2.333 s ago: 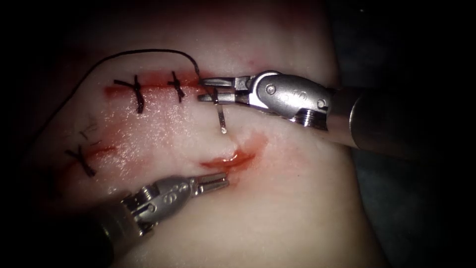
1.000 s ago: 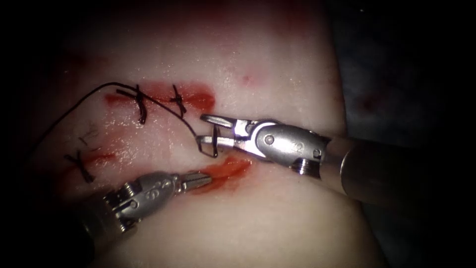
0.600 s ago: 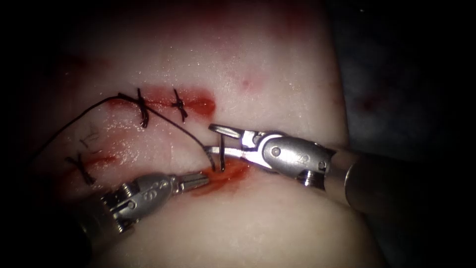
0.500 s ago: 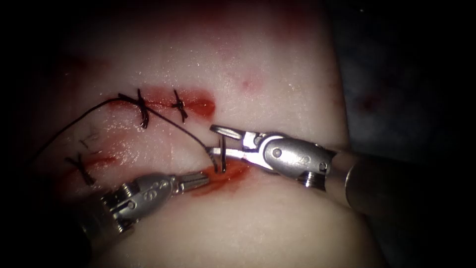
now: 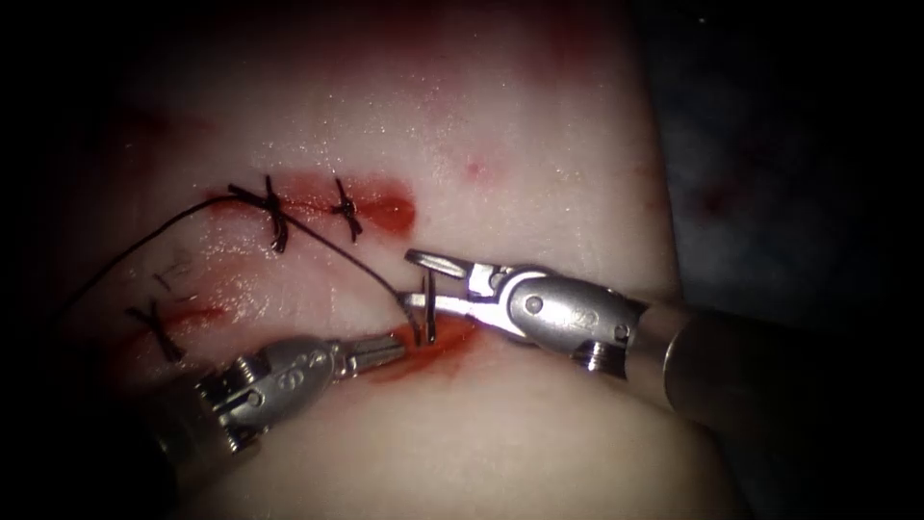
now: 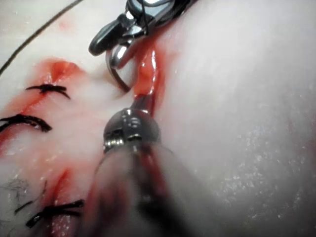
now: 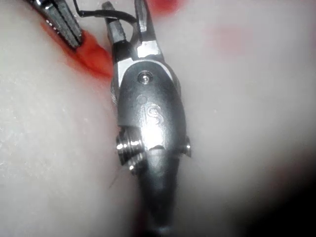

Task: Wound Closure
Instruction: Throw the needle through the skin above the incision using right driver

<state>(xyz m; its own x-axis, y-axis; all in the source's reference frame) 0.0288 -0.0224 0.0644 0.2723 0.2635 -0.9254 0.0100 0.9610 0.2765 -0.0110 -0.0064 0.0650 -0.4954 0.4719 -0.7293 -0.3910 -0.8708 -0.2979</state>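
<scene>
The open cut [image 5: 445, 343] in the tissue [image 5: 539, 173] is wet with red fluid. My right tool [image 5: 407, 279] comes in from the right and holds the curved needle [image 5: 430, 306] near its middle. The needle stands upright and its lower end touches the cut's far edge. Black thread [image 5: 327, 246] runs from the needle up and left across the stitched cut. My left tool [image 5: 397, 349] is shut and empty, its tip resting at the cut's left end. The left wrist view has that tip [image 6: 140, 101] in the cut, with the needle [image 6: 116, 74] just beyond. The right wrist view looks along the right tool [image 7: 126, 19].
Two knotted stitches [image 5: 274, 210] [image 5: 346, 207] close a second cut above and to the left. Another stitch [image 5: 154, 325] sits at the lower left, with cut thread ends [image 5: 171, 272] nearby. Dark cloth [image 5: 770, 144] borders the tissue on the right.
The right tool has carried the needle from beside the stitched upper cut down to the open cut, trailing the thread. The left tool has shifted slightly left, to the cut's left end.
</scene>
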